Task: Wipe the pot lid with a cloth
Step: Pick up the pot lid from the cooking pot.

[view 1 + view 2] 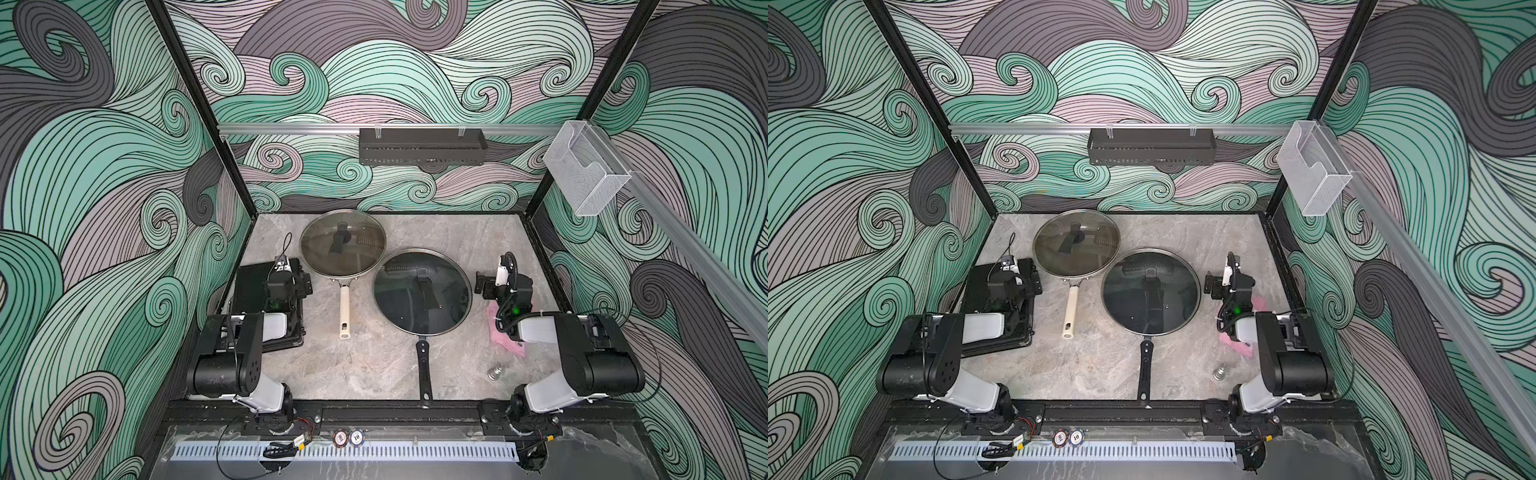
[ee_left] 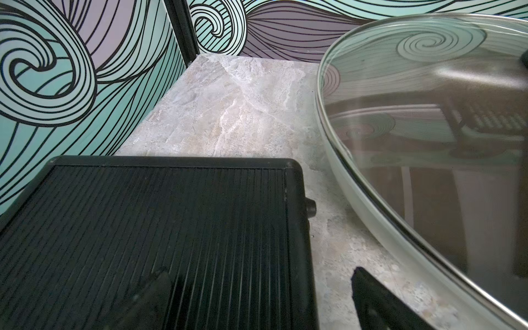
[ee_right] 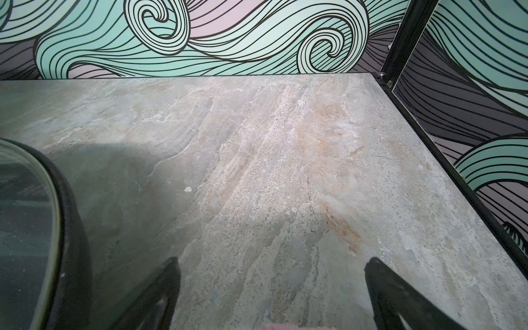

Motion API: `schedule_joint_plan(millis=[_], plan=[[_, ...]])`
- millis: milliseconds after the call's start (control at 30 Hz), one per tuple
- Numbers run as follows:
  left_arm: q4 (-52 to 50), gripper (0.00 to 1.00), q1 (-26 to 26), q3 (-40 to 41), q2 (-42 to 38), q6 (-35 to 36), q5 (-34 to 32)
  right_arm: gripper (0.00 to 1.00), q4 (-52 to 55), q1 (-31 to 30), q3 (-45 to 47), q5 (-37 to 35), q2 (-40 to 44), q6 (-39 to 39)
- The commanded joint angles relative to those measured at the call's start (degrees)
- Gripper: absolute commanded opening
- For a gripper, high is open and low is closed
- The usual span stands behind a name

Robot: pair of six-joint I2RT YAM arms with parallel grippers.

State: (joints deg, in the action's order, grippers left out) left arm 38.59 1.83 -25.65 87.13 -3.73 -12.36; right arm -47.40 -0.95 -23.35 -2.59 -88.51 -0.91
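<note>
Marble tabletop [image 1: 374, 365]: the pink cloth [image 1: 507, 340] lies just behind the right gripper [image 3: 271, 263], toward that arm's base, well apart from the left gripper [image 2: 260, 273]; both stand wide open, empty.

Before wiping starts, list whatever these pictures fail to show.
- cloth: in both top views it lies mostly under the right arm; the right wrist view's edge cuts off all but a sliver.
- black ribbed case: the left arm covers part of it in both top views; the left wrist view's edge cuts it off.
- small metal object: too small to identify in the top views.
</note>
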Motion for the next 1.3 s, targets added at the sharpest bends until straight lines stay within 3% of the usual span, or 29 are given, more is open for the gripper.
schedule_joint_plan(millis=[0,1100,1200,1267], plan=[[-0.1,0.99,0.4,-1.1,0.0,-0.6,0.8,0.99,-1.0,0.1,0.2,0.5,0.4,-0.7],[0.1,0.99,0.3,-0.9,0.0,-0.8,0.3,0.99,-0.9,0.1,0.1,0.6,0.5,-0.7],[-2.3,0.99,0.3,-1.3,-3.0,-2.8,-6.1,0.99,-1.3,0.2,0.4,-0.3,1.6,-0.1],[-11.9,0.99,0.5,-3.6,-8.8,-5.7,-9.5,0.99,5.9,0.2,-1.4,-3.0,5.8,0.9]])
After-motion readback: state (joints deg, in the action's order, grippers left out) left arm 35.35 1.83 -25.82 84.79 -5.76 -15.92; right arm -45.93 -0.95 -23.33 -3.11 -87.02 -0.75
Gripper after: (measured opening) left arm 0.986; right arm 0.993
